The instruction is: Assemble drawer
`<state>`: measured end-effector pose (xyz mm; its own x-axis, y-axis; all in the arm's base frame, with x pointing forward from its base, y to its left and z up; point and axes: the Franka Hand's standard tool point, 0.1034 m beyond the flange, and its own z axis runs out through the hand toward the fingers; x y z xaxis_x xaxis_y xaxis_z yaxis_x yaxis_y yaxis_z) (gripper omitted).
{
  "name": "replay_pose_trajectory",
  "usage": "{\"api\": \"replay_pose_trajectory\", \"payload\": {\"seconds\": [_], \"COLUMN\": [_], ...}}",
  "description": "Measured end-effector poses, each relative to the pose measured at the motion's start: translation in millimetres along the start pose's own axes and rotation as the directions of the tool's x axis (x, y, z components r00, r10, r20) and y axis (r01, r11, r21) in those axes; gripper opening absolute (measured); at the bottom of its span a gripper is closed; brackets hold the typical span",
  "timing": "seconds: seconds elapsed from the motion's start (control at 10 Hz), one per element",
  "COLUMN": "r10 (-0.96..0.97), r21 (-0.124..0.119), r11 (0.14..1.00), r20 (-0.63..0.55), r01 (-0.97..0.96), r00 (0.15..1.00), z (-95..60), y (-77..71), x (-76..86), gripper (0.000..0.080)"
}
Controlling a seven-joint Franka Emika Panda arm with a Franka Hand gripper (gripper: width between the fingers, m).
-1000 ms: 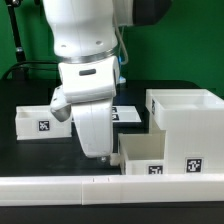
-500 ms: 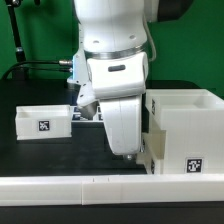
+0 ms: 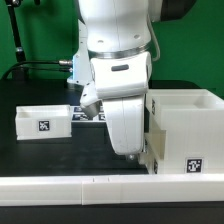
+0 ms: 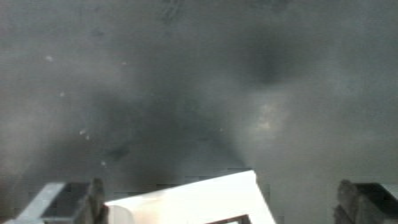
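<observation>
The gripper point(image 3: 128, 153) hangs point-down in the lower middle of the exterior view, just beside the drawer casing point(image 3: 188, 128), which fills the exterior view's right. In the wrist view its fingertips point(image 4: 68, 203) stand wide apart with nothing clamped. Between them shows the corner of a white tagged part, most likely the second tray point(image 4: 192, 198), set in the casing. Whether either finger touches it cannot be told.

The coming move seems to turn on this: the second tray is already mostly inside the casing, which stands to the exterior view's right of the gripper, very near. In the exterior view the hand hides this tray in part, so its fit in the casing cannot be fully judged.

The first tray point(image 3: 45, 121) sits well apart at the exterior view's left, open top up, tag toward the camera, nothing in it. The casing's drawer opening faces the exterior view's left, toward the gripper. A low white border wall point(image 3: 60, 185) runs along the bottom of the frame
</observation>
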<state>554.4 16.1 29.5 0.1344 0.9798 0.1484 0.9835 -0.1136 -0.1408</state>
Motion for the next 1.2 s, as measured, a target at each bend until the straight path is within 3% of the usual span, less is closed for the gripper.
{"api": "replay_pose_trajectory", "payload": {"seconds": [0.2, 0.4, 0.7, 1.2], "r10": [0.023, 0.050, 0.070, 0.104], "r21": [0.004, 0.006, -0.005, -0.003], "r11": [1.000, 0.999, 0.998, 0.995], "r20": [0.004, 0.016, 0.027, 0.025], "r01": [-0.023, -0.050, -0.070, -0.104], "r00": [1.000, 0.999, 0.997, 0.994], "z": [-5.6, -17.8, -24.5, -22.1], "y": [-11.3, -34.7, -60.6, -59.2], "x": [-19.4, -38.2, -54.4, -55.0], "gripper": [0.0648, 0.0648, 0.0648, 0.0648]}}
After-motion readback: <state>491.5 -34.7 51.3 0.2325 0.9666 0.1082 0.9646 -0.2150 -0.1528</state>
